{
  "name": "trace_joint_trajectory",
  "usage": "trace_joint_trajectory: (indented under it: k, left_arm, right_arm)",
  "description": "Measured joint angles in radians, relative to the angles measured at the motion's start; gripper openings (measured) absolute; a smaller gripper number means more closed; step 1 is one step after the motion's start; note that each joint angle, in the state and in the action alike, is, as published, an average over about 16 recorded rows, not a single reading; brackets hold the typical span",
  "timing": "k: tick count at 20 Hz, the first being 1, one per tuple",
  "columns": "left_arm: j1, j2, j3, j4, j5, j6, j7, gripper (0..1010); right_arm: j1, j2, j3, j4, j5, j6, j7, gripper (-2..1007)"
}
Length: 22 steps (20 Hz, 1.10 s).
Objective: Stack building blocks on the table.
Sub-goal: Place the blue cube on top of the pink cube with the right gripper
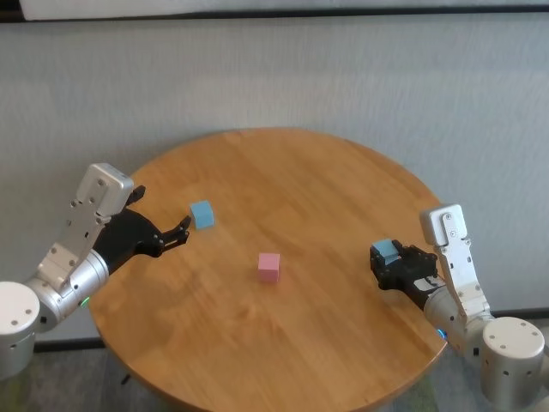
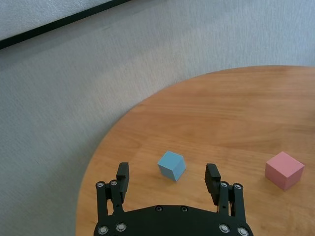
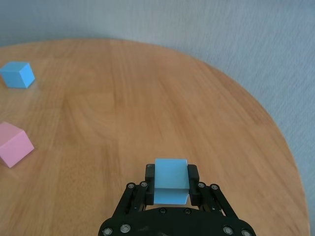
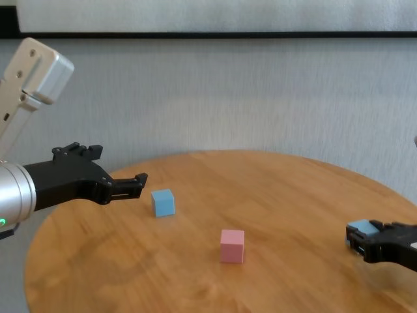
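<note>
On the round wooden table (image 1: pixel 326 184) a pale pink block (image 1: pixel 268 267) lies near the middle, also visible in the chest view (image 4: pixel 232 246). A light blue block (image 1: pixel 202 214) rests toward the left, just beyond my left gripper (image 1: pixel 182 230). In the left wrist view this gripper (image 2: pixel 168 172) is open, its fingers apart on either side of the block (image 2: pixel 172 165) without touching it. Near the table's right edge my right gripper (image 1: pixel 383 257) is shut on a second light blue block (image 3: pixel 171 180), low over the tabletop (image 4: pixel 362 228).
A grey textured wall (image 1: pixel 343 77) stands behind the table. The table's curved rim (image 3: pixel 275 132) runs close by the right gripper. Bare wood lies between the pink block and both grippers.
</note>
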Motion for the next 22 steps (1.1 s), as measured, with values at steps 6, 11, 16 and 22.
trace_joint_trajectory:
  k: [6,11,16,22]
  left_arm:
    - [0.0,0.0,0.0,0.0,0.0,0.0,0.0,1000]
    - [0.0,0.0,0.0,0.0,0.0,0.0,0.0,1000]
    - [0.0,0.0,0.0,0.0,0.0,0.0,0.0,1000]
    - [0.0,0.0,0.0,0.0,0.0,0.0,0.0,1000]
  right_arm:
    - [-0.017,0.001,-0.008,-0.043,-0.002,-0.015,0.057,357]
    - [-0.033,-0.007,-0.026,-0.09,-0.001,-0.017,0.11,357]
    - [-0.036,-0.028,-0.053,-0.119,-0.007,-0.01,0.152,357]
    - [-0.018,-0.067,-0.09,-0.104,-0.037,-0.013,0.171,357]
